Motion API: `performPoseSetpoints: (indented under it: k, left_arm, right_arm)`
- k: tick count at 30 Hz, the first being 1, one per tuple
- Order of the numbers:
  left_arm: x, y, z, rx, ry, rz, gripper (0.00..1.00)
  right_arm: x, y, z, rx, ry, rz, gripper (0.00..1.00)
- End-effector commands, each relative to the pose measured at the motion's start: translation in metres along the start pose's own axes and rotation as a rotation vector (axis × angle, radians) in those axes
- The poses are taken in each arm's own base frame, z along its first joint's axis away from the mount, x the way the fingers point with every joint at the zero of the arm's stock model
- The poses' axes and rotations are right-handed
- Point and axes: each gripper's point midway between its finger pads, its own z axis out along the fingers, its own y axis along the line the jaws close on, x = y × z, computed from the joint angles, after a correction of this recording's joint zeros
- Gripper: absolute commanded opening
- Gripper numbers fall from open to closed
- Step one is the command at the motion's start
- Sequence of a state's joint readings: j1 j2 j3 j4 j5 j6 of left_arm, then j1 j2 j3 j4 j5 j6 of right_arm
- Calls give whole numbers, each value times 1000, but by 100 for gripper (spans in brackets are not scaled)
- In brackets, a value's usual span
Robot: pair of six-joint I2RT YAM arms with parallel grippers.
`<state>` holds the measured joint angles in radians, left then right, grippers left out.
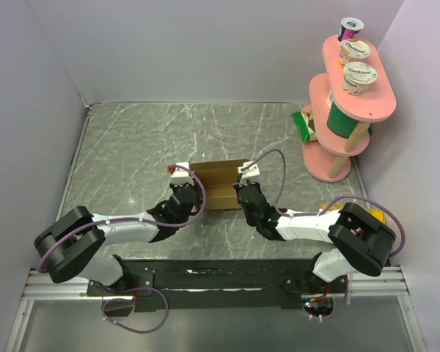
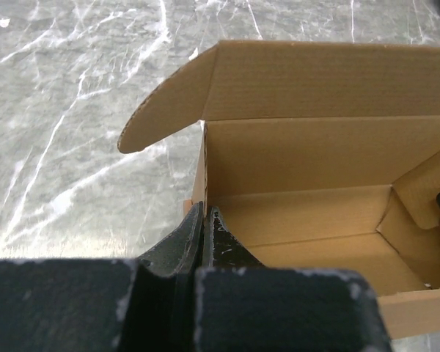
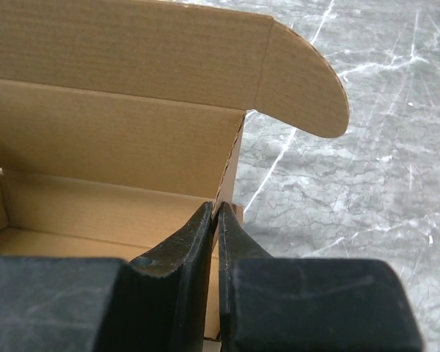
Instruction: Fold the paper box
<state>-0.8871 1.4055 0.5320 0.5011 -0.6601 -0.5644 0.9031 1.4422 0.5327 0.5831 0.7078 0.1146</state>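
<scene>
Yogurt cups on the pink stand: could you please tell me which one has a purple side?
The rearmost cup on the top shelf: its side is purple, while the middle cup and the front cup are white.

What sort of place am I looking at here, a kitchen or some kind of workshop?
Most likely a robot test booth: plain white walls box in a marble-look table, two arms bolted to a rail, and a pink shelf of yogurt cups as props.

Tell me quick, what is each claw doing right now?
Left claw: closed, pinching the left wall of the box.
Right claw: closed, pinching the right wall of the box.
</scene>
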Motion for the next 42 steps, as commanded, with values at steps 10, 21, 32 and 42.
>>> performPoseSetpoints:
  k: [10,21,32,42]
  left_arm:
    - [23,-10,-16,40,-50,81,1]
    - [21,-22,-30,72,-116,166,1]
    - [31,-34,-36,75,-129,230,1]
    - [35,-37,-39,53,-136,230,3]
  right_arm:
    - [-21,-3,-34,-24,-26,200,50]
    - [-59,-39,-93,-134,-156,370,86]
    - [-105,-23,-69,-185,-104,310,73]
    - [-58,3,-49,-249,2,286,68]
